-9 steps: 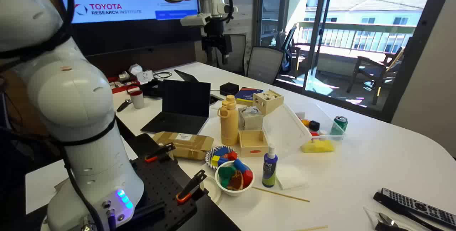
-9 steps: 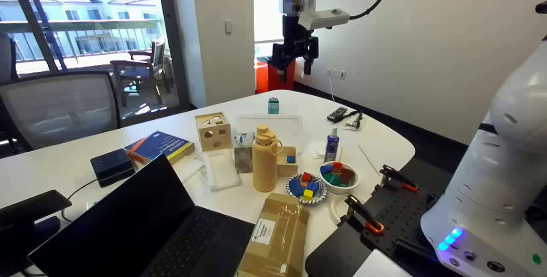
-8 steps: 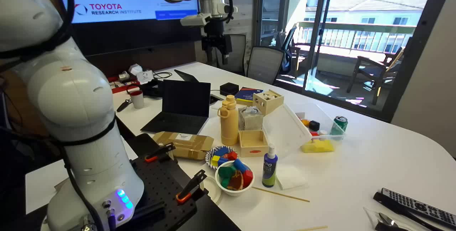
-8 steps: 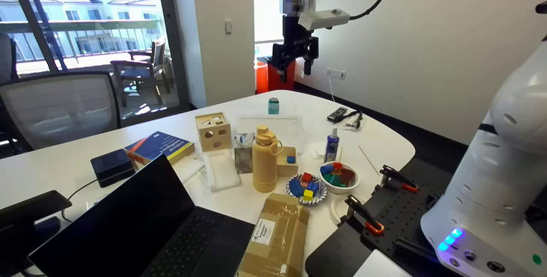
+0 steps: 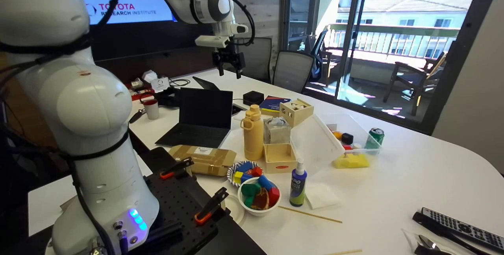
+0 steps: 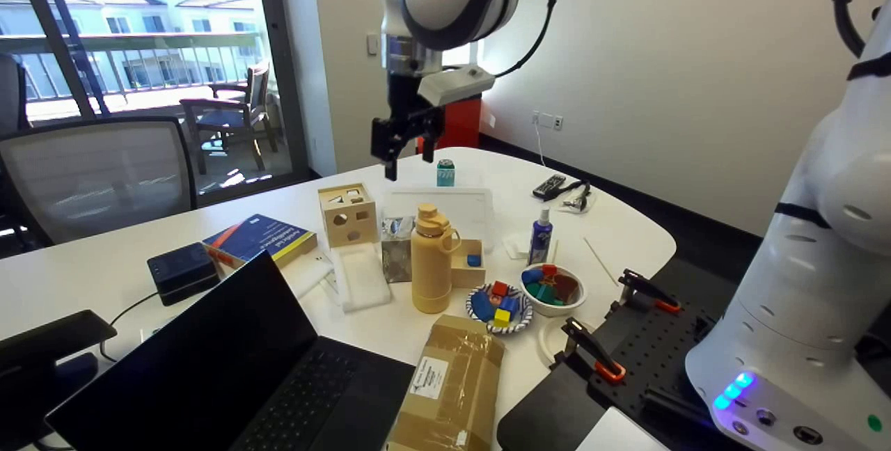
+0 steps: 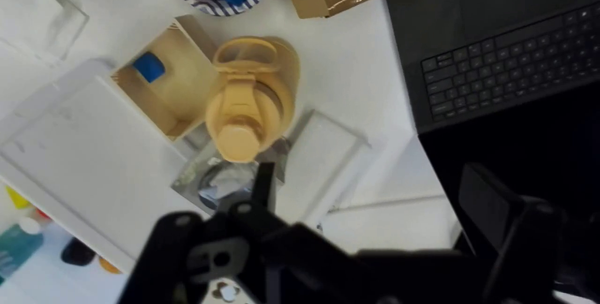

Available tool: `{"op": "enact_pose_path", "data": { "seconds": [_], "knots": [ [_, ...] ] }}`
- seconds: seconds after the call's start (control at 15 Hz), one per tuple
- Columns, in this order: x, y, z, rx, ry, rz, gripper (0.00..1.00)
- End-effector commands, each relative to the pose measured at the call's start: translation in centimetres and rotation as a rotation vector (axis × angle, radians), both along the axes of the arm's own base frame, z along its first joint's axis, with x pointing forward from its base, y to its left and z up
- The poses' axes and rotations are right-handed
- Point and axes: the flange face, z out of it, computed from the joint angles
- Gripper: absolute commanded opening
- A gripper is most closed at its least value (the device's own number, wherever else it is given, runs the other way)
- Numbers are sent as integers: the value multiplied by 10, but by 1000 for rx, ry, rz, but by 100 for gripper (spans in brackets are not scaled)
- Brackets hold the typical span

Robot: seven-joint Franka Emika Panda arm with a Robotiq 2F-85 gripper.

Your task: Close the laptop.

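Laptop (image 5: 199, 124): on the white table (image 5: 393, 192), beside the taped cardboard package (image 6: 452, 381); standing open, so the closing looks wholly undone.
Screen (image 6: 202, 360): raised and leaning back; its full swing down seems left to do.
Keyboard (image 7: 511, 60): uncovered, nothing lying on it.
Gripper (image 5: 230, 72): above the table, not touching the laptop; reaching the screen probably comes first.
Fingers (image 7: 485, 208): spread apart, nothing held between them.
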Motion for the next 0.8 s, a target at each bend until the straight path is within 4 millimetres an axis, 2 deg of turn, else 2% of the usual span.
{"op": "enact_pose_path", "data": {
  "seconds": [0.0,0.13,0.4,0.53,0.73],
  "knots": [
    [26,82,-34,13,-51,142,100],
    [38,127,-51,2,-112,201,100],
    [71,198,-90,18,-239,225,100],
    [88,223,-108,36,-288,223,100],
    [113,249,-135,59,-342,212,100]
  ]
}}
